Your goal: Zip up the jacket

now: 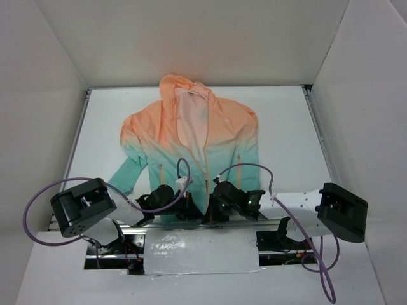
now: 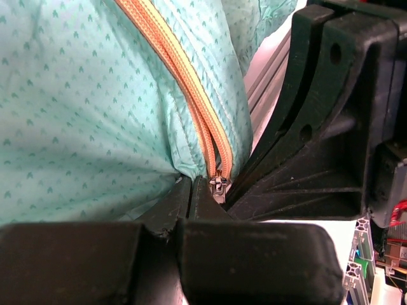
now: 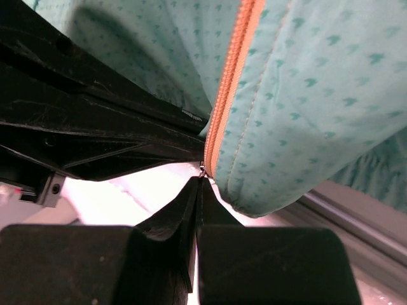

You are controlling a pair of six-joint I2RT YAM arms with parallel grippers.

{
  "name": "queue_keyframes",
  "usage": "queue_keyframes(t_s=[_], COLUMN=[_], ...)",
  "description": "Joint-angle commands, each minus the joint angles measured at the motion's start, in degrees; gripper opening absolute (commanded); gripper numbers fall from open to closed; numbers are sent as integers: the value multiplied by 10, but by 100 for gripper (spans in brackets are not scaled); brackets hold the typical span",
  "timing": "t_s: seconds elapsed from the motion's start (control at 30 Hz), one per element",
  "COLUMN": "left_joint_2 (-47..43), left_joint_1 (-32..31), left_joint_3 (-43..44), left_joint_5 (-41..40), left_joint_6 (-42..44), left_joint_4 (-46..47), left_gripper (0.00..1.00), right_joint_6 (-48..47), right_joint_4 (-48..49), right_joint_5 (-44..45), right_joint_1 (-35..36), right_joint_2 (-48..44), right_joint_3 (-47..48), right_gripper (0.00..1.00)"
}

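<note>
We see the jacket [image 1: 191,136] spread flat on the table [image 1: 286,127], hood farthest, both claws at its near hem: the left claw [image 2: 206,190] pinched shut on the hem beside the slider [image 2: 218,186], the right claw [image 3: 199,184] shut on the slider's pull tab, apparently to pull it.

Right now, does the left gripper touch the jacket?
Touching. The left wrist view shows the left gripper shut on the jacket hem, beside the zipper slider.

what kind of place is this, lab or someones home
Likely a robotics lab test cell: white panels wall in the table, a left arm and right arm sit on a metal rail at its near edge, and a jacket lies spread on it.
</note>
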Motion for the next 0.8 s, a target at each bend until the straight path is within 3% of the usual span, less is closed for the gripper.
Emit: queue_keyframes(t_s=[0.0, 0.3, 0.77], left_joint_2=[-4, 16, 9], left_joint_1=[-5, -4, -6], left_joint_3=[-9, -14, -22], left_joint_5=[-4, 1, -8], left_joint_6=[13, 12, 19], left_joint_4=[37, 70, 92], left_gripper=[0, 0, 0], right_joint_6=[37, 89, 294], right_joint_4=[47, -31, -57], right_joint_5=[-44, -46, 14], right_joint_1=[-9, -20, -20], right_joint_2=[-23, -40, -115], right_joint_3=[5, 31, -11], right_gripper=[0, 0, 0])
